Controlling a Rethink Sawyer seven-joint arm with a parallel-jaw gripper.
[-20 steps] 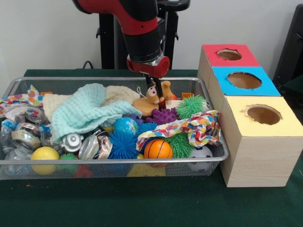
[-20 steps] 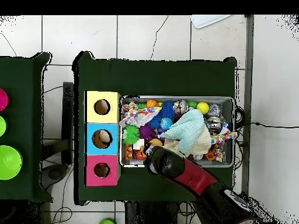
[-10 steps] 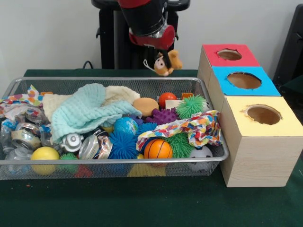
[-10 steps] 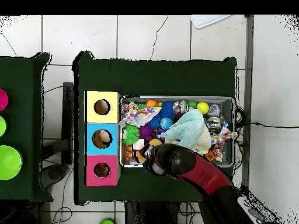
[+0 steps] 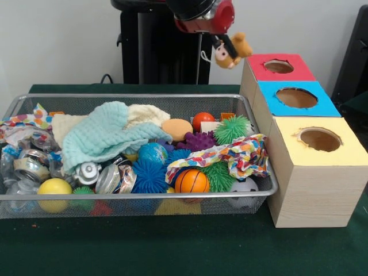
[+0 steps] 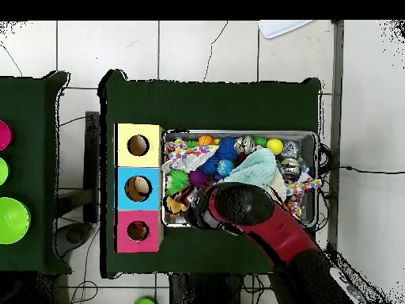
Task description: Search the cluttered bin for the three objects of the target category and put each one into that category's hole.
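Observation:
My gripper [image 5: 221, 41] is shut on a small tan and brown plush animal [image 5: 232, 50], which hangs in the air above the far right corner of the wire mesh bin [image 5: 144, 196]. It is just left of the red-topped hole [image 5: 279, 66] and above its level. In the overhead view my arm's wrist [image 6: 233, 206] covers the bin's [image 6: 237, 132] near edge, beside the red-topped hole [image 6: 138, 231]. No other plush animal shows clearly in the clutter.
The wooden box also has a blue-topped hole [image 5: 296, 97] and a yellow-topped hole [image 5: 319, 138]. The bin holds a mint cloth [image 5: 103, 135], a colourful cloth [image 5: 230, 155], spiky balls [image 5: 232, 129], an orange ball [image 5: 191, 181] and crushed cans [image 5: 29, 164].
The gripper has lifted the plush animal out of the bin and carried it up and to the right in the front view, towards the red-topped hole.

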